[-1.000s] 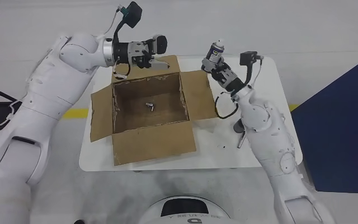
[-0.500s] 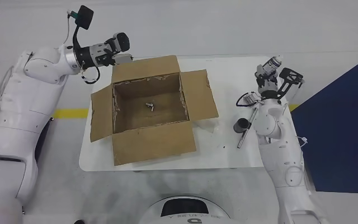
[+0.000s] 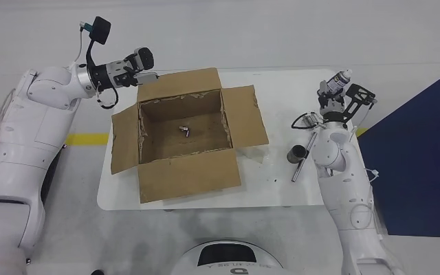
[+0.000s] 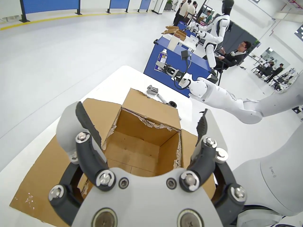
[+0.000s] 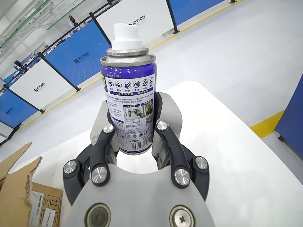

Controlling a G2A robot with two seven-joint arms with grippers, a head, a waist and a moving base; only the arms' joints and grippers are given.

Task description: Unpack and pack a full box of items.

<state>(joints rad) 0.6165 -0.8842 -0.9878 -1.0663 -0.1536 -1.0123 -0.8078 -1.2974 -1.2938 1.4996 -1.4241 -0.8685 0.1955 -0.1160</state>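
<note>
One blue metal spray can sits clamped upright in the right end effector above a white tabletop corner, likely for set-down; the left end effector gapes beside the brown cardboard box.

White table carries an open cardboard box, dark cylinder, metal rod.
</note>
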